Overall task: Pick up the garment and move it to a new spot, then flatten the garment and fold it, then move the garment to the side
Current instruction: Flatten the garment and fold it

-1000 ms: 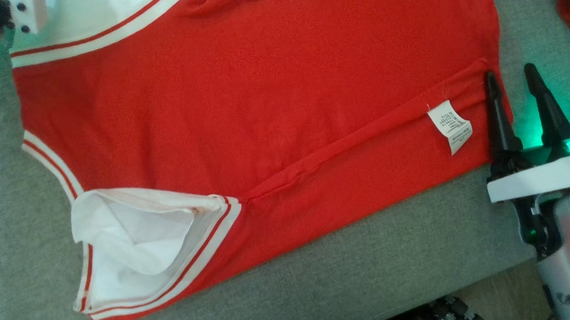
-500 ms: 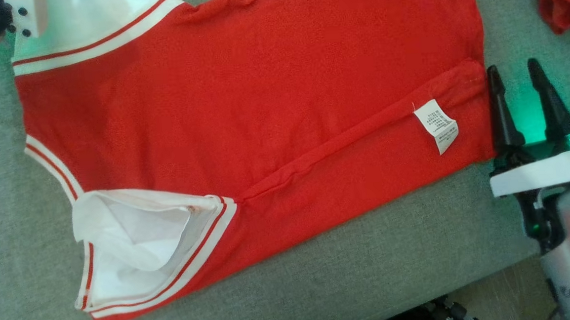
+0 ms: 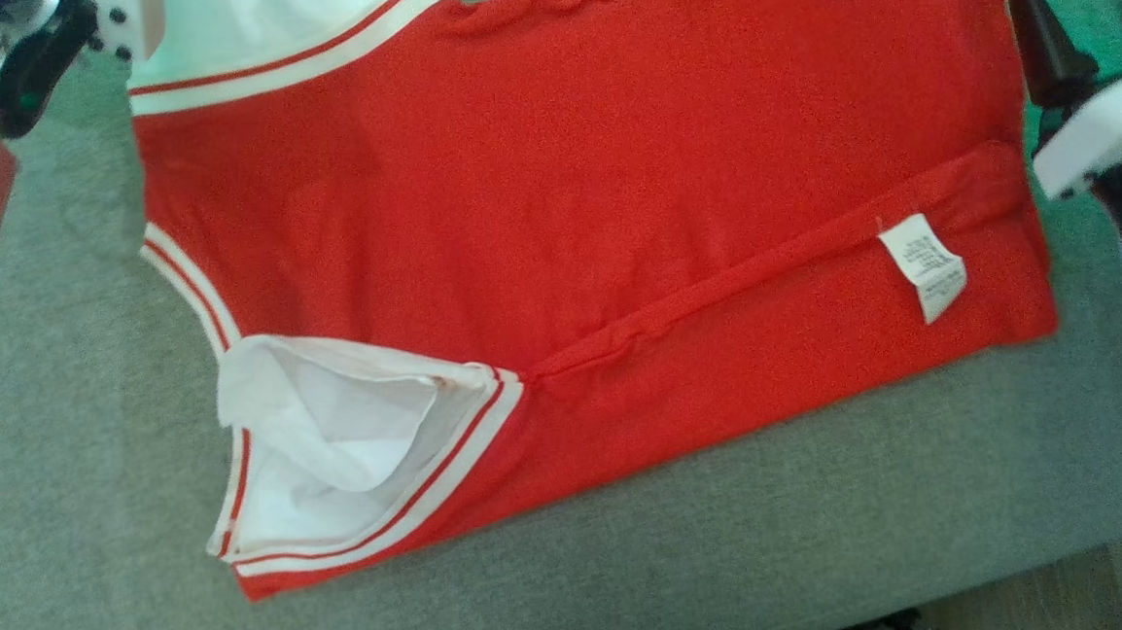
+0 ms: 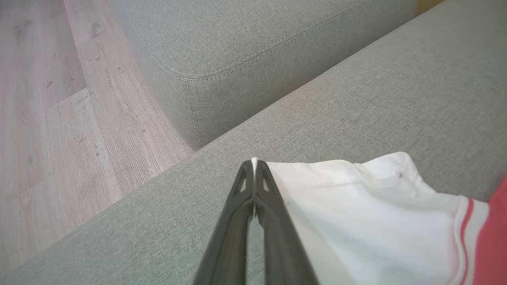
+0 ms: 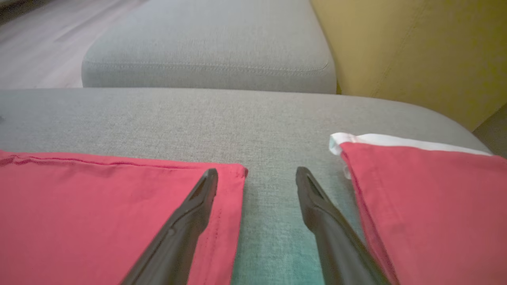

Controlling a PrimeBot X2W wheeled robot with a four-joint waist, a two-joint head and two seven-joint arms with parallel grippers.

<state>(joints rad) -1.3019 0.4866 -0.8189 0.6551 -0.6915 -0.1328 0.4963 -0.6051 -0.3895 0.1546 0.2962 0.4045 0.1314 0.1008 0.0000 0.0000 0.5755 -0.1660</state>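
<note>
Sleeve (image 4: 356, 206) pinched by the left gripper (image 4: 254, 164), hem (image 5: 231, 198) straddled by the spread right gripper (image 5: 256, 176): the garment (image 3: 564, 208) is likely being flattened

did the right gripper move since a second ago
Yes. In the head view the right gripper stood level with the white care label beside the hem of the garment; now it sits well above that label, farther up the hem.
</note>
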